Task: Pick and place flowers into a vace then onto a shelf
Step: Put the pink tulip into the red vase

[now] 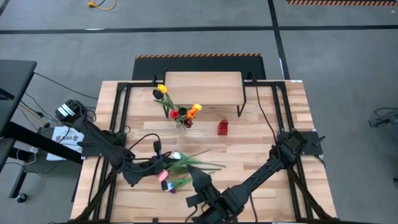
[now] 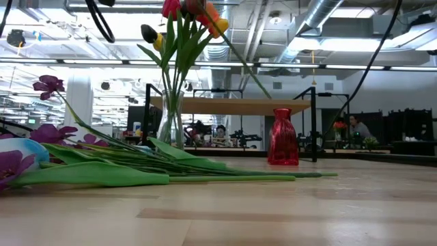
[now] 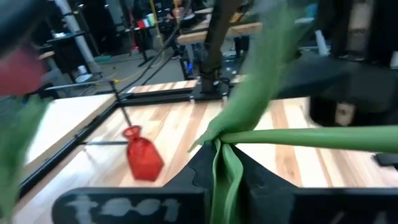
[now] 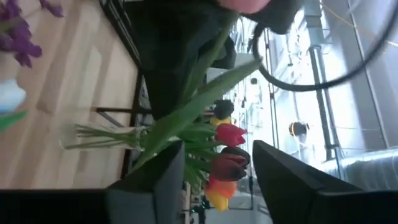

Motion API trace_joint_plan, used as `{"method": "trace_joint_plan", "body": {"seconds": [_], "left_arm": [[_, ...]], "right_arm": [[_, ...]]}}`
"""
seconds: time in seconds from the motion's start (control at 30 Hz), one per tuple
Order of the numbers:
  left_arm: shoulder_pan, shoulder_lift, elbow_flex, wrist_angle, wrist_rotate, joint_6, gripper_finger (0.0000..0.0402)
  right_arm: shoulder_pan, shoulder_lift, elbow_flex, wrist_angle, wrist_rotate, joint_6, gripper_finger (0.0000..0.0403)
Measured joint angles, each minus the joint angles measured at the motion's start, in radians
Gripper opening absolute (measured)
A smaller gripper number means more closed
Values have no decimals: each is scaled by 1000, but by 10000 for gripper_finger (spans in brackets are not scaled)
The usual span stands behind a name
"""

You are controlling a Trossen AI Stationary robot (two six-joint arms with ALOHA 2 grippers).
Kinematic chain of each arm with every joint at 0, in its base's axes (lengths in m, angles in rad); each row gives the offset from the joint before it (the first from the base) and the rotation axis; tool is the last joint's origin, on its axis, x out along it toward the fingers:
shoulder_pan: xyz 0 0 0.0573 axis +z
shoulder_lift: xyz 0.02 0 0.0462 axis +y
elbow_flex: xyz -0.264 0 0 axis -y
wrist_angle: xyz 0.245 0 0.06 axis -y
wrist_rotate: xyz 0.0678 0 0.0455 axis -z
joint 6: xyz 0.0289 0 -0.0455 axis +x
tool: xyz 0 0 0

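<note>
L gripper, lower-left centre of the high view: fingers clamped on a green tulip stem, seen pinched at the jaw in the L wrist view; judged a pick from the loose pile. R gripper, lower centre: fingers apart, a leaf between them but not gripped; judged either just let go or about to take hold.

Loose flowers lie flat on the table, lower centre, heads toward frame left, stems toward right. Clear glass vase stands upright, centre, just in front of the shelf, already holding red, yellow, orange and dark tulips. Small red vase upright to its right, empty. Shelf top bare; the vase isn't on it yet.

Surface: light wood plank table w/ black frame rails. Room: grey floor, hazard-tape strip beyond the shelf; low view shows ducts, benches and seated persons far back.
</note>
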Motion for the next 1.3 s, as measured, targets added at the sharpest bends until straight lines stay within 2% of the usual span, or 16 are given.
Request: {"method": "trace_joint_plan", "body": {"seconds": [0.13, 0.27, 0.37, 0.47, 0.53, 0.67, 0.73, 0.8, 0.9, 1.0, 1.07, 1.17, 1.3], "left_arm": [[-18, -60, 0, -118, -47, -46, 0], [-39, -109, 0, -207, -99, -93, 0], [-57, -135, 0, -229, -120, -99, 0], [-70, -152, 0, -236, -129, -99, 0], [-77, -164, 0, -242, -130, -99, 0], [-91, -177, 0, -252, -124, -100, 0], [-98, -183, 0, -261, -92, -102, 0], [-101, -190, 0, -280, -34, -118, 0], [-95, -209, 12, -376, 90, -185, 0], [-83, -213, 64, -556, 182, -297, 0], [-82, -213, 92, -660, 203, -347, 0], [-83, -204, 119, -688, 265, -370, 0], [-84, -185, 140, -689, 338, -350, 0]], "right_arm": [[30, -18, 0, 20, -1, 19, 206], [67, -21, 0, 49, 3, 112, 211], [89, -21, 0, 117, 4, 283, 205], [100, -21, 0, 124, -38, 570, 196], [93, -18, 0, 118, -120, 739, 190], [55, -9, -2, 92, -382, 922, 180], [29, -9, -4, 77, -564, 948, 176], [10, -9, -7, 77, -700, 922, 172], [-7, -10, -7, 106, -817, 845, 166], [-5, -17, -7, 103, -824, 816, 159], [-5, -18, -7, 97, -777, 815, 156], [-8, -18, -7, 71, -691, 821, 153], [-40, -18, -7, 38, -661, 892, 154]]}}
